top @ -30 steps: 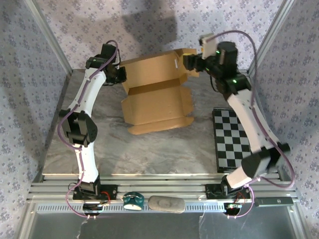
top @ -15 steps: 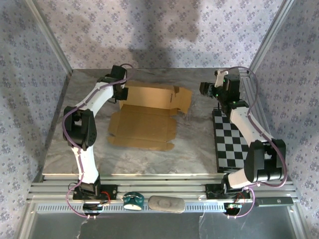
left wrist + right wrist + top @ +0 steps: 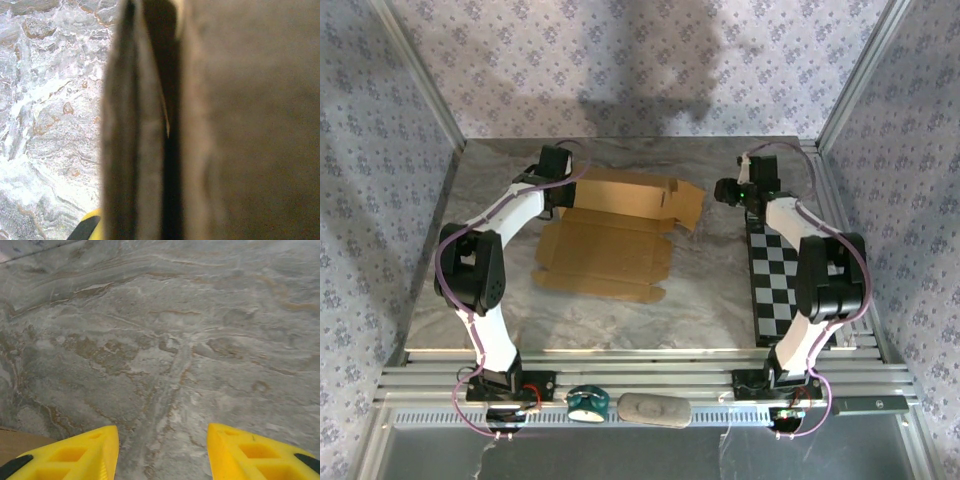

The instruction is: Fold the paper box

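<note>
Left pincer (image 3: 564, 192): drawn together at the 10 o'clock corner of the paper box (image 3: 615, 245). Its wrist view has blurred cardboard layers edge-on against the lens, so I judge it is clamped on a flap, probably to anchor or raise that side.
Right pincer (image 3: 161, 432): yellow fingers apart with nothing between them, over bare table. It hangs near the box's 2 o'clock flap without touching, likely placed to take that flap next.
Box position: middle of the table (image 3: 700, 290), lying mostly open and flat, with the far panel standing and the right flap slightly lifted.
Box material: plain tan cardboard, unprinted and matte. It is a die-cut sheet with scalloped tabs along the near and side edges and crease lines between panels, thin enough to bend at the scores.
Table surface: smooth grey-brown stone pattern with pale veins.
Checkered board (image 3: 780, 290): black-and-white, flat at the table's 3 o'clock edge, apart from the box.
Progress: early, I judge, as only the far wall stands so far.
</note>
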